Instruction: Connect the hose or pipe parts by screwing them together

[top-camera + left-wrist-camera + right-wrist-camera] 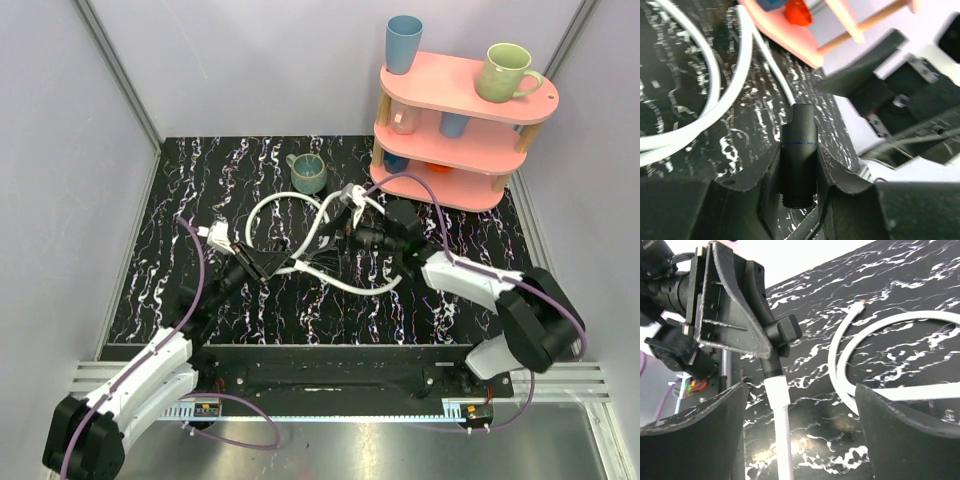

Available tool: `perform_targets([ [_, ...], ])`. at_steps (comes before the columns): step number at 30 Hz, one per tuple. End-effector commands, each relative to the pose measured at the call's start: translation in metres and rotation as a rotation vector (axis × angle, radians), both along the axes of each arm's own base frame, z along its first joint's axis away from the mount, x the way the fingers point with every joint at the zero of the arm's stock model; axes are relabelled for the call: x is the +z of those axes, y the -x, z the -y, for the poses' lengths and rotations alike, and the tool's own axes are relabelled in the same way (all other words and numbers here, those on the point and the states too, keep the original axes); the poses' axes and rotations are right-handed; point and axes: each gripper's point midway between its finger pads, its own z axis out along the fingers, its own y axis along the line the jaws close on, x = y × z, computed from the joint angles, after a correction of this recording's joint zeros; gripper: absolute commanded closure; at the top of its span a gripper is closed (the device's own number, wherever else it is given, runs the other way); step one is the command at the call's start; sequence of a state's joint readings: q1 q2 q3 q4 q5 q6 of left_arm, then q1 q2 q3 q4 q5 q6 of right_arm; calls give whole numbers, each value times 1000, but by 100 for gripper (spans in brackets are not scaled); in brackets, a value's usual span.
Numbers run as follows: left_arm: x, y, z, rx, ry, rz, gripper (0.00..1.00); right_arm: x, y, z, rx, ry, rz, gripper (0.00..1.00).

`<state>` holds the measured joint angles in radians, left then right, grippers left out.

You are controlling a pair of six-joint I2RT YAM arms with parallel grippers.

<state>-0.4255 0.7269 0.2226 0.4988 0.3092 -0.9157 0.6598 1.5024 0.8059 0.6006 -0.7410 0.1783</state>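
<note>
Thin white flexible hoses (781, 425): smooth plastic, faint sheen. Black cylindrical end fitting (799, 150): matt, smooth, threaded at one end. Black white-veined tabletop (300, 315): glossy, marble-look. Pink shelf rack (450, 85): smooth, satin; round pegs (865, 26) of bare pale wood.

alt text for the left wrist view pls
The left pincer is shut on a black threaded hose fitting, its white hose trailing away across the black marbled table. A pink shelf stands beyond.
</note>
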Motion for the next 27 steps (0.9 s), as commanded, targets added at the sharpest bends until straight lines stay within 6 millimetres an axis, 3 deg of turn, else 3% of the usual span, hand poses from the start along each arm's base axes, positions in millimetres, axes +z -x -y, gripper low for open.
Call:
perform_targets([
  [1, 0, -20, -40, 247, -114, -86, 100, 29, -2, 21, -126, -42, 90, 0],
  [2, 7, -22, -46, 280, -125, -100, 100, 38, -4, 28, -169, -55, 105, 0],
  [3, -12, -18, -53, 302, -183, -186, 100, 36, -4, 32, -192, -47, 104, 0],
  [5, -11, -21, -67, 377, -224, -220, 100, 41, -9, 41, -264, -32, 96, 0],
  [6, -23, -17, -73, 396, -262, -270, 100, 43, -12, 44, -288, -25, 94, 0],
  [12, -68, -7, -110, 591, -308, -471, 100, 33, -33, 58, -446, 76, -12, 0],
  [18, -110, 4, -132, 742, -295, -619, 97, 23, -37, 62, -493, 103, -79, 0],
  [22, -146, 15, -148, 840, -320, -722, 75, 19, -45, 70, -561, 129, -95, 0],
  [24, -152, 15, -148, 850, -306, -738, 59, 22, -45, 71, -557, 146, -92, 0],
  [27, -157, 17, -149, 855, -295, -743, 44, 17, -49, 76, -597, 194, -123, 0],
])
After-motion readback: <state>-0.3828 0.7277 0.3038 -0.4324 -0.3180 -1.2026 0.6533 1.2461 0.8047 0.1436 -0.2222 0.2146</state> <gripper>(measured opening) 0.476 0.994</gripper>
